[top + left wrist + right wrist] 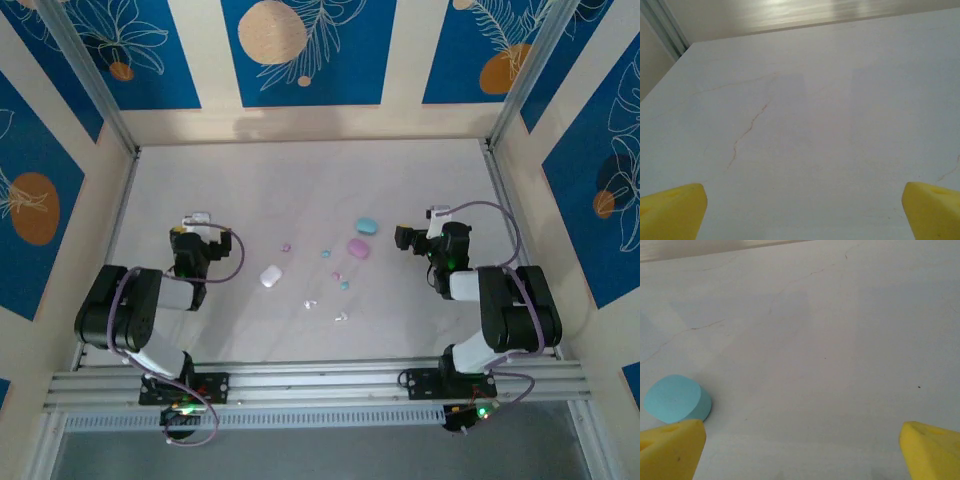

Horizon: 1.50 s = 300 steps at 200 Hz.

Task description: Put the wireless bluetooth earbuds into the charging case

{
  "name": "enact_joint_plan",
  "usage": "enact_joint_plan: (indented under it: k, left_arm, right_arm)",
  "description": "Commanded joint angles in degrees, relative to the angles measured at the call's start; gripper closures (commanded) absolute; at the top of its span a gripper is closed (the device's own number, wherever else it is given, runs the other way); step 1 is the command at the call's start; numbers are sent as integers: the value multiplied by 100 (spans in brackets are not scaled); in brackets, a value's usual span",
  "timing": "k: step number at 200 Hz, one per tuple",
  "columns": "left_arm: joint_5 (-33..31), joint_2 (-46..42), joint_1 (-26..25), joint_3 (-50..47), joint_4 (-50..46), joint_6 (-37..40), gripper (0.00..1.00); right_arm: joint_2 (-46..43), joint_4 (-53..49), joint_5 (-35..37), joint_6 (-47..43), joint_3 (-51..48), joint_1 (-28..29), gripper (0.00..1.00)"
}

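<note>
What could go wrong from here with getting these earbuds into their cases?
The earbuds are tiny and loose, so the open right gripper might flick one away rather than pinch it. The two clear buds barely stand out against the white table and could be missed. The light blue case lies close beside that gripper; a sideways swing may shove it.

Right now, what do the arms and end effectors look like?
Left arm and right arm: black joints, white-grey links, a purple cable looped along each. Left end effector and right end effector: blunt yellow fingertips.
</note>
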Motion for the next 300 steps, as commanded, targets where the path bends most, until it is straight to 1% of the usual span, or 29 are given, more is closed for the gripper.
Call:
enact_joint_plan:
  k: [1, 105, 149, 175, 191, 198, 204, 213, 219, 230, 242, 258, 283, 300]
  left_arm:
    - [-76, -43, 40, 33, 39, -35, 0]
    - [-51, -35, 47, 64, -16, -58, 0]
    - [16, -52, 48, 23, 38, -38, 0]
    - [226, -115, 47, -159, 346, 34, 0]
    - [176, -369, 53, -362, 541, 22, 0]
    - [116, -640, 46, -376, 321, 2, 0]
    - [36, -941, 46, -311, -86, -47, 0]
    - [-57, -1463, 51, -72, -1139, -239, 0]
    - [-85, -1756, 58, 103, -1805, -390, 0]
    - [20, -2258, 57, 452, -2945, -691, 0]
    - [369, -2667, 60, 909, -4191, -1013, 0]
    - [1057, -2926, 59, 1304, -5305, -1440, 0]
    - [2200, -3116, 53, 1404, -6143, -2046, 0]
    - [2705, -3219, 41, 1287, -6457, -2360, 0]
  right_arm:
    - [34, 181, -59, -116, 145, -34, 1]
    - [43, 154, -164, -77, 160, -90, 1]
    - [25, 183, -80, -115, 138, -35, 1]
    - [4, 151, -43, -150, 146, 1, 0]
    - [-166, -87, -60, -240, 221, 65, 2]
    - [-301, -297, -18, -256, 279, 97, 2]
    - [-476, -766, 30, -256, 435, 131, 2]
    - [-777, -1826, -52, -134, 752, 150, 3]
    - [-921, -2352, -168, -61, 1020, 161, 4]
    - [-1146, -3163, -724, -91, 1380, 213, 8]
    - [-1334, -3775, -1319, -186, 1724, 399, 10]
    - [-1442, -4250, -1763, -497, 2015, 847, 11]
    - [-1388, -4655, -1976, -1131, 2284, 1606, 12]
    - [-1252, -4796, -2220, -1486, 2408, 1984, 16]
